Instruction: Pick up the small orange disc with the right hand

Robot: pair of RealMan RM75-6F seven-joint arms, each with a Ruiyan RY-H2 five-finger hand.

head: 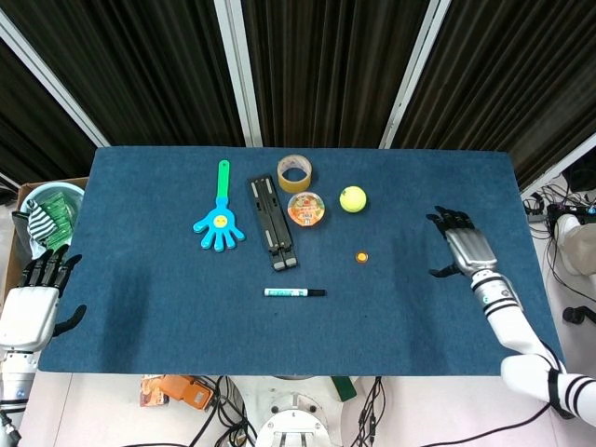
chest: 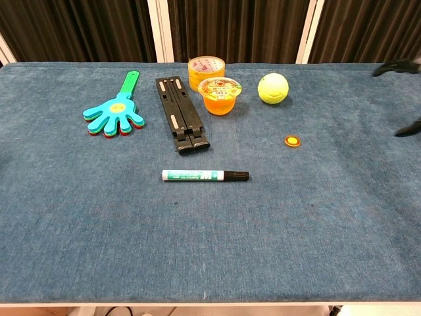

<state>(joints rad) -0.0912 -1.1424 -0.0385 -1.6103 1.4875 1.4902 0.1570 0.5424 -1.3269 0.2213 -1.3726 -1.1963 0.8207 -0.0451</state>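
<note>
The small orange disc [head: 361,257] [chest: 293,141] lies flat on the blue table, right of centre. My right hand [head: 463,248] hovers over the table to the right of the disc, fingers spread, holding nothing. In the chest view only its dark fingertips [chest: 397,66] show at the right edge. My left hand [head: 33,296] stays off the table's left edge, fingers apart and empty.
A yellow ball [head: 353,198], an orange jelly cup [head: 305,209] and a tape roll [head: 294,173] stand behind the disc. A black folded stand [head: 271,223], a blue hand clapper [head: 218,222] and a green marker [head: 294,292] lie to the left. A box of items [head: 45,212] sits off the table's left side.
</note>
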